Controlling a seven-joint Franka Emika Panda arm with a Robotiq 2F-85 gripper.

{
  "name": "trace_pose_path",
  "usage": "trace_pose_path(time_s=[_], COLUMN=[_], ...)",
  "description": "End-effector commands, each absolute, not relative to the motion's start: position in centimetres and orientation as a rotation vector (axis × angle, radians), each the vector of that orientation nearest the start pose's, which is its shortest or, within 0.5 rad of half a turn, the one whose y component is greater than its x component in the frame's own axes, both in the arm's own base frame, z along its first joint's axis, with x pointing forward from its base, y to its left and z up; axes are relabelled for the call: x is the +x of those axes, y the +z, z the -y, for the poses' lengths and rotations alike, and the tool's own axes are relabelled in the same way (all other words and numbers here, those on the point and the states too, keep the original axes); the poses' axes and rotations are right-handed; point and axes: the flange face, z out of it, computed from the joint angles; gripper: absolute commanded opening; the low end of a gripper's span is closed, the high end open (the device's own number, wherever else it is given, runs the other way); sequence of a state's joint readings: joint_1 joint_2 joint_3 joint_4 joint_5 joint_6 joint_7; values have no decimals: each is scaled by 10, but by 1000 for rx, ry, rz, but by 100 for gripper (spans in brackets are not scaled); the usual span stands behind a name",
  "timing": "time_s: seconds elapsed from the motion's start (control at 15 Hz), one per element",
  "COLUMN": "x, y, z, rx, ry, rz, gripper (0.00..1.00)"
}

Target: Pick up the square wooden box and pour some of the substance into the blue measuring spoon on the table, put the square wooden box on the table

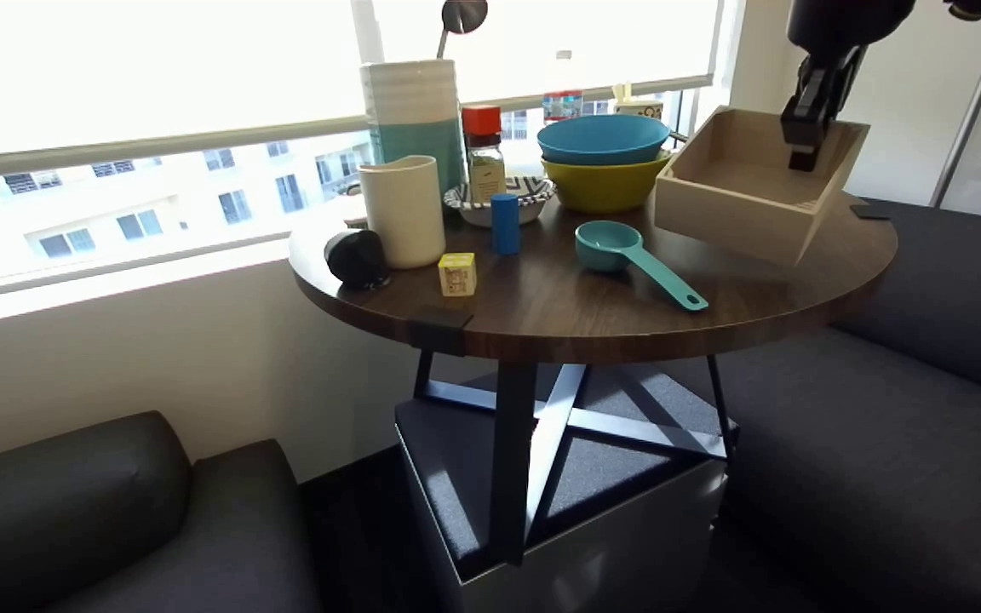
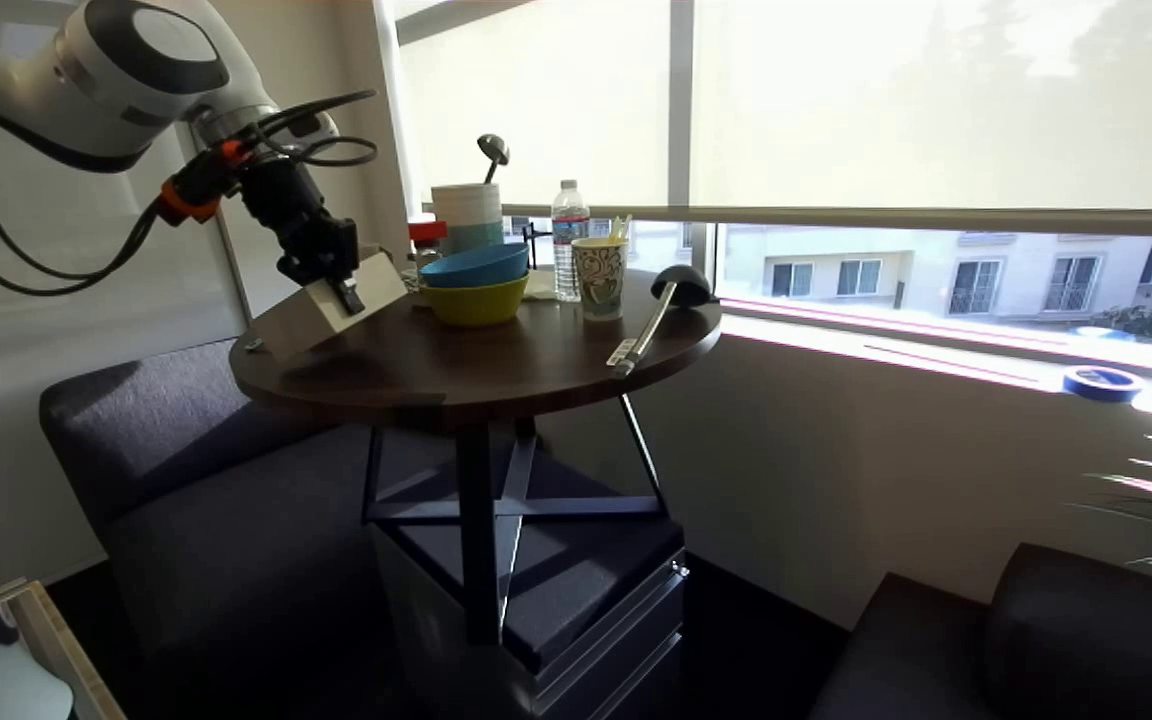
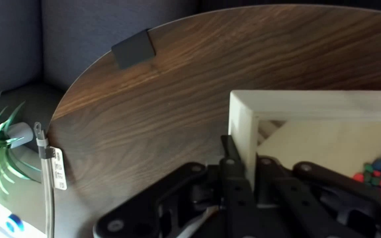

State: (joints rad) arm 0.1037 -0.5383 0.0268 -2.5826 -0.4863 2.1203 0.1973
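The claw (image 3: 247, 152) held the square wooden box (image 1: 729, 214) tilted, upper right in an exterior view.
The blue measuring spoon (image 1: 627, 254) lay right of centre on the table (image 1: 542, 311). In the wrist view, fingers (image 3: 232, 155) nearly together pinched one wall; coloured pieces (image 3: 379, 165) lay inside.

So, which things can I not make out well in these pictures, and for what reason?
Coloured pieces in the square wooden box: wrist view, cut off by the right edge; full amount unknown.
Inside bottom of the blue measuring spoon: in an exterior view, hidden by its near wall.
Print on the white tag: wrist view, too blurred to read.
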Motion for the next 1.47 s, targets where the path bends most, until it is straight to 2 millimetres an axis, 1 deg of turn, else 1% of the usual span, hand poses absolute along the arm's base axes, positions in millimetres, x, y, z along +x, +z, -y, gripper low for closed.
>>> trace_pose_path(time_s=[0.0, 0.47, 0.8, 1.0, 1.07, 1.13, 1.27, 1.33, 1.4], x=[378, 373, 378, 381, 381, 381, 382, 382, 383], y=[449, 436, 426, 421, 420, 419, 417, 415, 416], z=[-20, -4, 4, 5, 5, 5, 6, 6, 6], rx=[-3422, -3373, -3345, -3329, -3329, -3333, -3338, -3340, -3342], ry=[-172, -8, 30, 40, 48, 57, 68, 81, 79], rz=[275, 192, 121, 94, 85, 86, 83, 88, 97], gripper=[2, 2, 2, 2, 3, 11, 7, 33, 33])
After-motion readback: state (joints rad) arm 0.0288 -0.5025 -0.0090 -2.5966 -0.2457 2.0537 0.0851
